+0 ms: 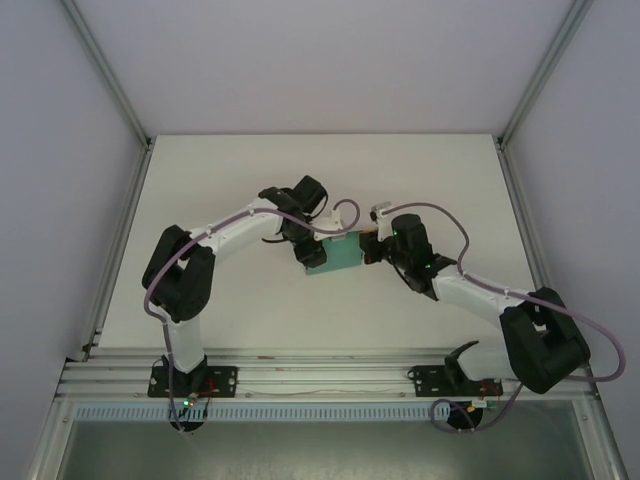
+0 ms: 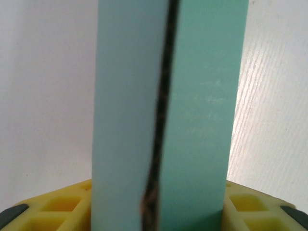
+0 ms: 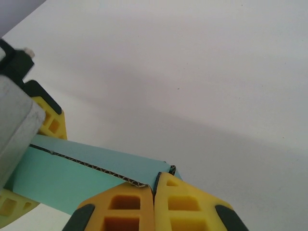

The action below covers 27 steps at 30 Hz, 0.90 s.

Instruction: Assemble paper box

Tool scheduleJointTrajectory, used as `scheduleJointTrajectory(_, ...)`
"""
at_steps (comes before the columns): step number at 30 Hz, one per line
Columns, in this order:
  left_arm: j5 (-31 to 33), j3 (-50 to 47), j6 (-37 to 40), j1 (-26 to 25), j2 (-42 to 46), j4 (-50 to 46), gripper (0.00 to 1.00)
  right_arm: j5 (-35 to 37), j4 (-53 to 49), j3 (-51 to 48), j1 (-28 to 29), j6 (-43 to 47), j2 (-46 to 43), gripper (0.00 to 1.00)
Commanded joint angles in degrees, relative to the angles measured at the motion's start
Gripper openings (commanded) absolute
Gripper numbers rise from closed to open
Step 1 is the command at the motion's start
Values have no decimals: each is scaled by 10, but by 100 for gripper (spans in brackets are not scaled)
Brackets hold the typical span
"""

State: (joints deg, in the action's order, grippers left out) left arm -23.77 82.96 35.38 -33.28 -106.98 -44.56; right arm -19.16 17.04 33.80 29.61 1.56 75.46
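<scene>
The paper box [image 1: 335,258] is a teal-green folded card body held just above the middle of the table between both arms. My left gripper [image 1: 308,255] reaches it from the left. In the left wrist view the box [image 2: 192,120] stands upright between my yellow fingers [image 2: 62,207], which lie against its two sides, and a dark seam runs down its middle. My right gripper [image 1: 368,250] meets it from the right. In the right wrist view the right gripper [image 3: 154,185] is shut, pinching a corner edge of the box [image 3: 96,163], whose corrugated edge shows.
The white table [image 1: 330,180] lies bare around the arms, with grey walls and aluminium frame posts [image 1: 125,230] at its sides. A yellow finger of the left gripper [image 3: 48,120] shows at the left of the right wrist view.
</scene>
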Motion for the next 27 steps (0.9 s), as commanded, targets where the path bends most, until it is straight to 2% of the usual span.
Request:
scheduleJointTrajectory(1,-1,24,-17,2,13,24,63,10,-53,-24,9,8,11,0)
scheduleJointTrajectory(3,-2,21,-23,2,20,25,67,15,-50,-27,10,14,10,0)
scheduleJointTrajectory(6,6,16,-41,1,38,38,100,16,-54,-27,11,21,9,0)
scheduleJointTrajectory(10,36,-12,-69,2,81,55,100,34,-84,-8,21,27,8,0)
scheduleJointTrajectory(14,113,-75,-130,6,142,97,100,80,-118,12,41,28,10,0)
scheduleJointTrajectory(16,125,-99,-155,15,163,97,97,96,-129,19,47,21,12,0)
scheduleJointTrajectory(20,106,-145,-186,23,198,94,85,104,-143,28,53,1,12,0)
scheduleJointTrajectory(24,100,-187,-202,23,229,122,70,123,-168,41,59,-12,10,0)
scheduleJointTrajectory(27,94,-191,-206,23,234,124,54,127,-185,51,59,-13,9,0)
